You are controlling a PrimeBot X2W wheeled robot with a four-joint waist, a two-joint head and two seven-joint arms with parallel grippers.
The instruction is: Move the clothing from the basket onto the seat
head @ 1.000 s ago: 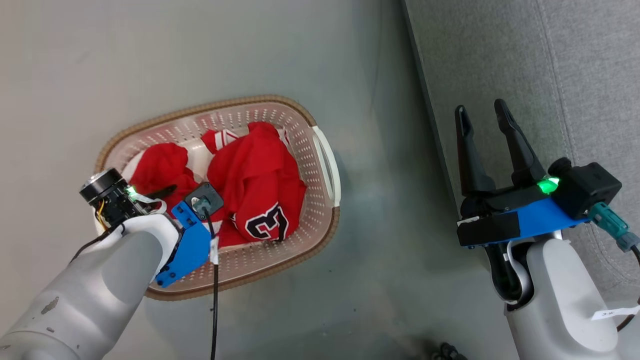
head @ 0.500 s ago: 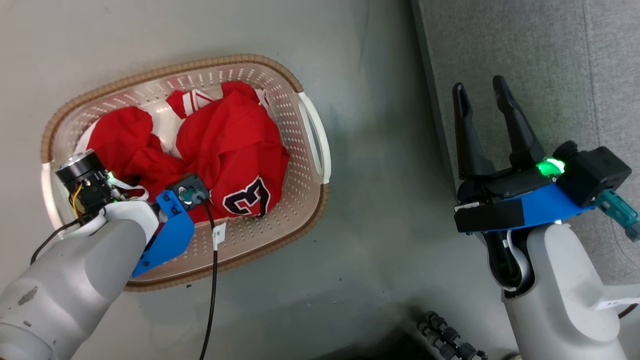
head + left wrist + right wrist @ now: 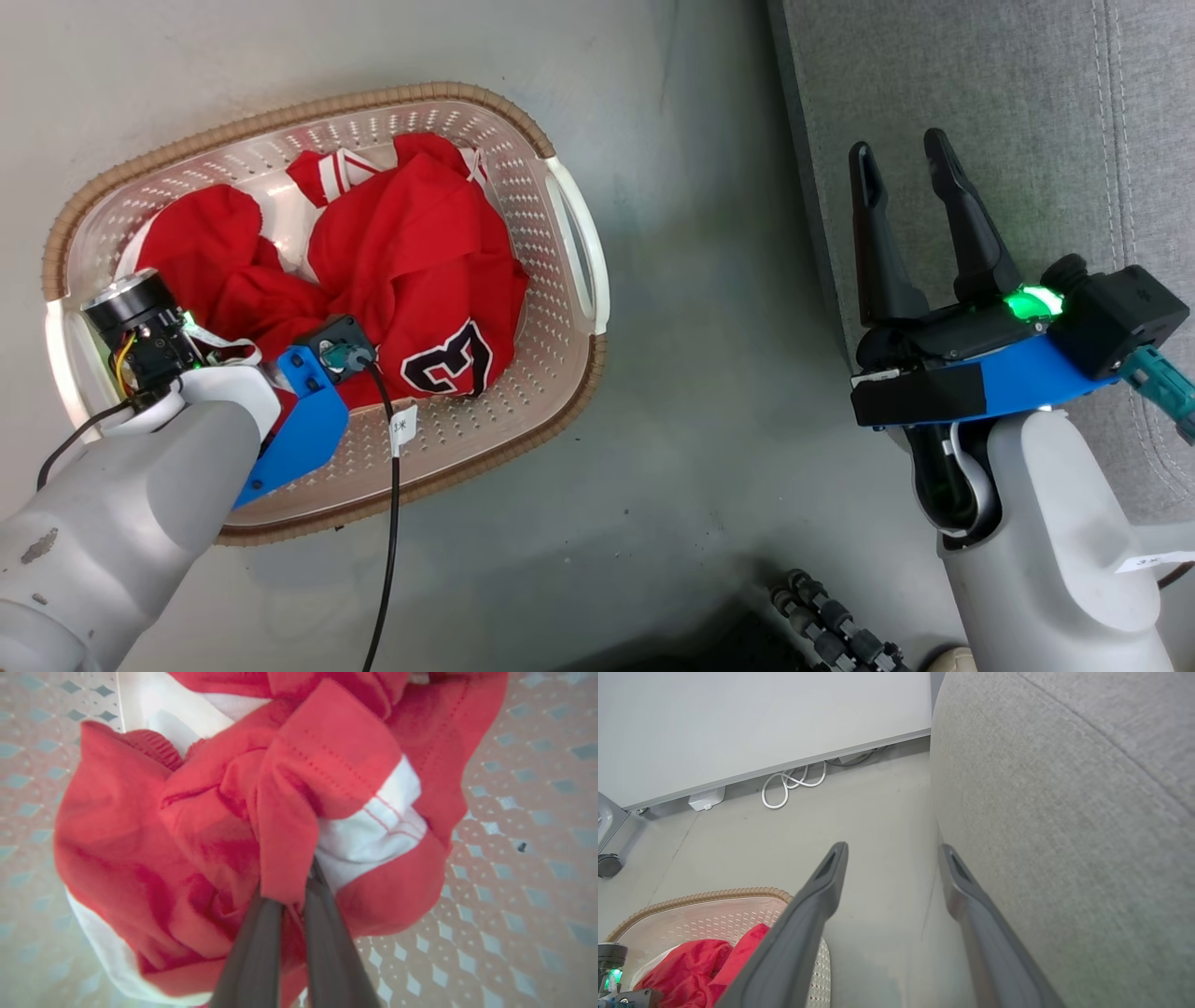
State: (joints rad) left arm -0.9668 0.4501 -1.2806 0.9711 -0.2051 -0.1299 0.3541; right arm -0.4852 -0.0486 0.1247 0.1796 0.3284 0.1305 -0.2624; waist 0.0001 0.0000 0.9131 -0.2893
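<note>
Open floor (image 3: 709, 373) runs between the basket (image 3: 280, 117) and the seat (image 3: 980, 84) to its right. Left gripper (image 3: 289, 891) is inside the basket, jaws clamped on a red-and-white fold of the crumpled clothing (image 3: 420, 252), black-and-white 3 showing. Right gripper (image 3: 901, 154) hovers over the seat's near edge, jaws apart.

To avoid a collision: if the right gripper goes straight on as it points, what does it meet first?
Probably the bare floor beside the seat. The right gripper is open, and one finger may graze the seat's side. Depth is unclear.
</note>
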